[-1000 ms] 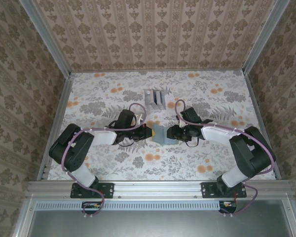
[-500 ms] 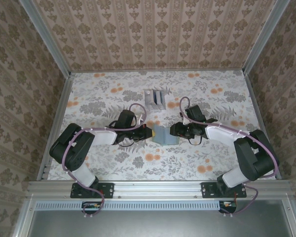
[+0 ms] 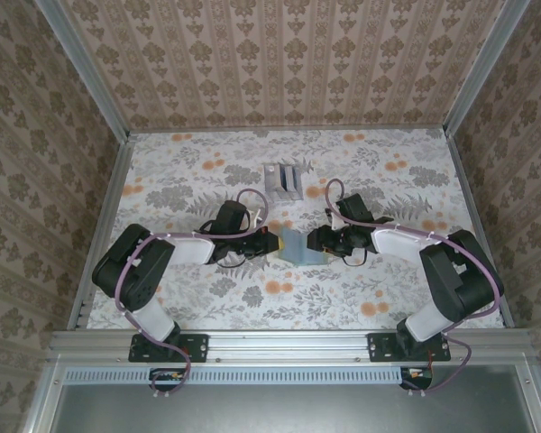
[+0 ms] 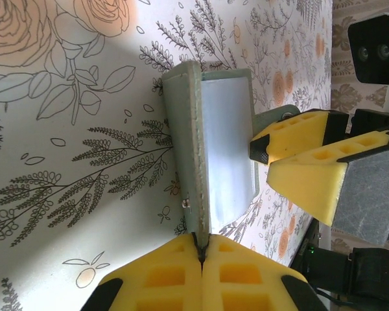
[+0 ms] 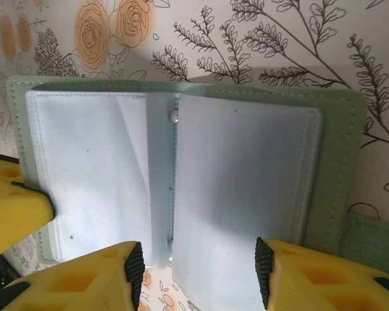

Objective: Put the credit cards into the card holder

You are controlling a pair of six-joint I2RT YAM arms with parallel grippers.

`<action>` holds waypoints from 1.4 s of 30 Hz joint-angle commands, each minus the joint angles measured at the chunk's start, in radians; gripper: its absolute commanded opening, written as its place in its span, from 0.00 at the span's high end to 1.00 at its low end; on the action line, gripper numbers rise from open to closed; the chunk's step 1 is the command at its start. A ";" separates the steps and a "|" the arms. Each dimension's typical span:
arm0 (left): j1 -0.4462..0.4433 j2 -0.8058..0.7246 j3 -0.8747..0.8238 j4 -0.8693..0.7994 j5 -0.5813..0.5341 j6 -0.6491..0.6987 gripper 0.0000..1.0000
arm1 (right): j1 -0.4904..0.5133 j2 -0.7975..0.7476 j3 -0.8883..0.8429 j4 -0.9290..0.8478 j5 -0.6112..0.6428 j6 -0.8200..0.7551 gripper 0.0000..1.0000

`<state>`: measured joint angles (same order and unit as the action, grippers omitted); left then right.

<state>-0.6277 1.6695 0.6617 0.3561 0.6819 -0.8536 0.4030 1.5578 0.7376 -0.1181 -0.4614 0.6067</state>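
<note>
Left gripper (image 4: 200, 251) pinches the one card holder (image 4: 223, 142) by its edge; right gripper (image 5: 200, 264) gapes, straddling its two clear sleeves (image 5: 246, 175).

1. You are looking at a robot test cell rather than a lived-in room; take the aluminium rail (image 3: 288, 343) as your landmark.
2. On the rail, the left arm base (image 3: 167, 347) and the right arm base (image 3: 415, 345) are bolted side by side.
3. Beyond the rail lies a table (image 3: 189, 171) under a flower-printed sheet.
4. Beyond the rail and around the table, wallpapered panels (image 3: 288, 63) stand between bare metal posts (image 3: 79, 68).
5. Above the rail, exposed cables (image 3: 117, 289) loop along the arms.
</note>
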 commanded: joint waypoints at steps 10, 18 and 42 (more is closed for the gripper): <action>-0.003 0.012 0.014 0.025 -0.003 -0.016 1.00 | -0.005 -0.065 -0.004 -0.088 0.068 -0.018 0.43; -0.001 0.012 0.010 0.029 -0.009 -0.016 1.00 | -0.006 -0.053 -0.020 -0.073 0.066 -0.005 0.42; -0.001 0.035 0.016 0.049 -0.001 -0.028 1.00 | -0.005 -0.028 -0.024 -0.036 0.031 0.019 0.41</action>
<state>-0.6277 1.6905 0.6617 0.3759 0.6807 -0.8719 0.4026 1.5383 0.7235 -0.1535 -0.4343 0.6182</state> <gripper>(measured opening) 0.043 0.593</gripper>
